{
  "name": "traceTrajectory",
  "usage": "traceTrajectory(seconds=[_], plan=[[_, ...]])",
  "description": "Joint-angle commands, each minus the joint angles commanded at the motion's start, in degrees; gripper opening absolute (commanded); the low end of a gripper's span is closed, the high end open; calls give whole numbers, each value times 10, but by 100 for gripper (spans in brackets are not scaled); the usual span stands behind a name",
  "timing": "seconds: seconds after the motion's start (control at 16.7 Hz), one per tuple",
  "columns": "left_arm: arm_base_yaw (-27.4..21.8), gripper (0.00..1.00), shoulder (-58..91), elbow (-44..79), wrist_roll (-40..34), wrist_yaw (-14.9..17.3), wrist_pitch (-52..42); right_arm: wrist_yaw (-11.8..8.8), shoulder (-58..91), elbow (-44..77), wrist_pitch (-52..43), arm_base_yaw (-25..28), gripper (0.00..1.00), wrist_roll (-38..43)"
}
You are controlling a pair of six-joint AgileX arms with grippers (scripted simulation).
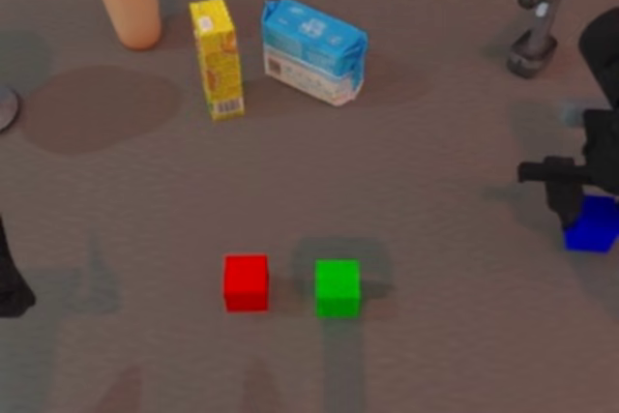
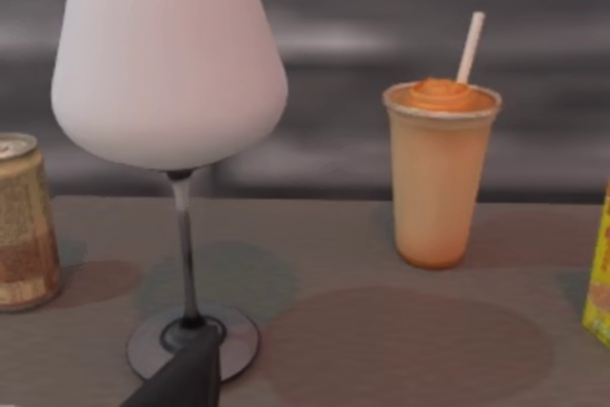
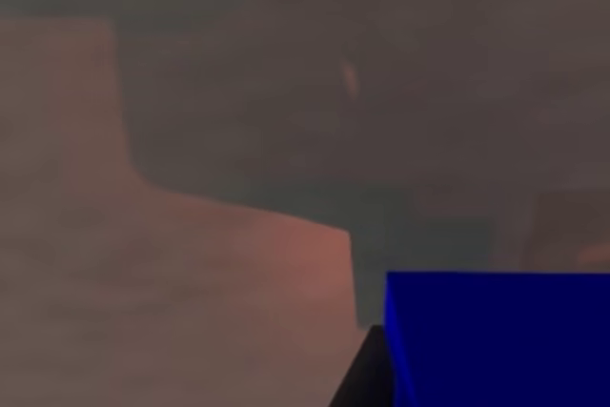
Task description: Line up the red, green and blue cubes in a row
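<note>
Your right gripper (image 1: 580,202) sits over the flat-faced blue cube (image 1: 593,224) at the desk's right edge; can't tell its grip; red cube (image 1: 246,282) and green cube (image 1: 338,287) sit mid-desk.

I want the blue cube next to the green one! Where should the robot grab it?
Probably by two opposite flat sides of the blue cube, coming straight down from above. It sits flat at the table's right edge, and the right gripper is right over it. Its faces are plain and equal, so any opposite pair should work.
</note>
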Motion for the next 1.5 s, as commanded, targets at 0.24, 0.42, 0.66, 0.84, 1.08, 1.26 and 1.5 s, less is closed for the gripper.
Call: traceTrajectory(seconds=[0.24, 0.42, 0.66, 0.84, 1.08, 1.26, 1.5], plan=[[0, 100, 0, 0, 0, 0, 0, 3, -35, 43, -76, 2, 0, -1], [0, 100, 0, 0, 0, 0, 0, 3, -40, 48, -83, 2, 0, -1], [0, 100, 0, 0, 0, 0, 0, 2, -35, 51, -85, 8, 0, 9], [0, 100, 0, 0, 0, 0, 0, 2, -25, 71, -101, 67, 0, 56], [0, 100, 0, 0, 0, 0, 0, 5, -18, 103, -125, 206, 0, 148], [0, 100, 0, 0, 0, 0, 0, 8, -19, 119, -136, 268, 0, 201], [0, 100, 0, 0, 0, 0, 0, 9, -21, 121, -138, 280, 0, 212]])
